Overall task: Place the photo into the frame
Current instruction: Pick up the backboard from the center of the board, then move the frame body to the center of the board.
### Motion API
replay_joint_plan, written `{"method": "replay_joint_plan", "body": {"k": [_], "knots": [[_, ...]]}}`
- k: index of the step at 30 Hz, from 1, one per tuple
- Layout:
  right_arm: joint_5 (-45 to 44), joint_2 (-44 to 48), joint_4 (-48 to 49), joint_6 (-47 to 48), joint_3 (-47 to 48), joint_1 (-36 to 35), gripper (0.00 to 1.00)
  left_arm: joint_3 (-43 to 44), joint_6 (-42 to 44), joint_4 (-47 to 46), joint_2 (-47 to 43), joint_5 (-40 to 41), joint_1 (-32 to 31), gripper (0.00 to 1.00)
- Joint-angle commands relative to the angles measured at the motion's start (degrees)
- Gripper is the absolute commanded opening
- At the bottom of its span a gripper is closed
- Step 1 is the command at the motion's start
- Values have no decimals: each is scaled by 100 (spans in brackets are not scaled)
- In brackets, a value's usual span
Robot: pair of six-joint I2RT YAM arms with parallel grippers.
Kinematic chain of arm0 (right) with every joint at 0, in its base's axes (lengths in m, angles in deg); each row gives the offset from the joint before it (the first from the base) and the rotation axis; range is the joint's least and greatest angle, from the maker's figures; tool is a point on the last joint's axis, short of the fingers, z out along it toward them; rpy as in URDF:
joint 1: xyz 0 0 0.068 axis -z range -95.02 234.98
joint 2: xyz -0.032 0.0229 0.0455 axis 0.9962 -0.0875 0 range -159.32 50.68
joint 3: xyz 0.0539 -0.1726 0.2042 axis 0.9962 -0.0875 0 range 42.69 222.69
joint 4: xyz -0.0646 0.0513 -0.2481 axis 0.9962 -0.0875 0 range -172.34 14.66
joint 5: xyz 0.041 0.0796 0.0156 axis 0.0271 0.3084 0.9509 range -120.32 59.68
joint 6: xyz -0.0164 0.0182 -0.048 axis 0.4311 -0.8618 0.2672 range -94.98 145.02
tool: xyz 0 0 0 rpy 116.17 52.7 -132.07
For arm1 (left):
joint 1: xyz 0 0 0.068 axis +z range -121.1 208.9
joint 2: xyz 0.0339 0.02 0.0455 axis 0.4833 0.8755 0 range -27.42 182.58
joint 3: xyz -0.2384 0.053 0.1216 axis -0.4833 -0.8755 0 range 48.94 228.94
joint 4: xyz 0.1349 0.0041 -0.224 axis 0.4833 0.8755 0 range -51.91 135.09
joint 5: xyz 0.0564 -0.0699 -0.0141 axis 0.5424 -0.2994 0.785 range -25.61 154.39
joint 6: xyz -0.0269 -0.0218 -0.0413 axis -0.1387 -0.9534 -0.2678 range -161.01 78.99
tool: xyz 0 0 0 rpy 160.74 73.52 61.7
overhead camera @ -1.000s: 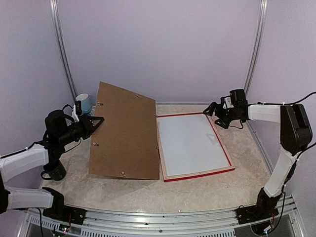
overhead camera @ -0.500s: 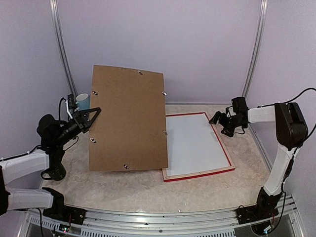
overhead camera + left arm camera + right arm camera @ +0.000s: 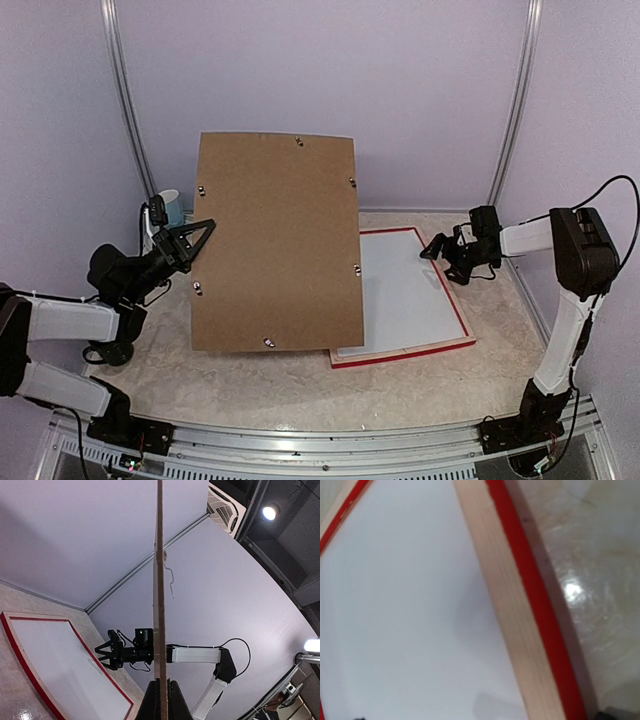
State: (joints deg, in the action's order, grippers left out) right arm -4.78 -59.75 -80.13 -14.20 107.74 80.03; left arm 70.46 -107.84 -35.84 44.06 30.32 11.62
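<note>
The frame (image 3: 400, 356) lies back-up on the table, with red edges and pale wood bars. A plain white sheet (image 3: 400, 290) fills it; it looks like the photo's white back. My left gripper (image 3: 197, 240) is shut on the left edge of the brown backing board (image 3: 275, 240) and holds it at a slant, covering the frame's left side. The left wrist view shows the board (image 3: 159, 580) edge-on between my fingers (image 3: 161, 682). My right gripper (image 3: 432, 247) is open and empty, just above the frame's right bar (image 3: 510, 615), beside the white sheet (image 3: 410, 605). Its fingers are out of the right wrist view.
A blue and white cup (image 3: 170, 205) stands at the back left behind the left arm. A dark mug (image 3: 110, 350) sits under the left forearm. Small metal clips dot the board's edges. Walls and upright rails close in the table on three sides.
My left gripper has raised the backing board a little and turned it. My right gripper has dropped lower, close to the frame's right bar.
</note>
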Motion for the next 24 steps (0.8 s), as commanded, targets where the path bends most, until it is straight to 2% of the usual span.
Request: {"method": "replay_joint_plan", "body": {"k": [1, 10, 16, 24], "knots": [[384, -194, 122, 25, -155, -54, 99, 155, -168, -764, 181, 203, -251, 0], [400, -80, 111, -21, -216, -396, 99, 86, -275, -521, 622, 667, -441, 0], [378, -84, 150, -75, -290, -667, 99, 58, -176, -33, 657, 922, -474, 0], [318, -51, 162, -94, -319, -828, 99, 390, 120, 1076, 725, 1030, -444, 0]]}}
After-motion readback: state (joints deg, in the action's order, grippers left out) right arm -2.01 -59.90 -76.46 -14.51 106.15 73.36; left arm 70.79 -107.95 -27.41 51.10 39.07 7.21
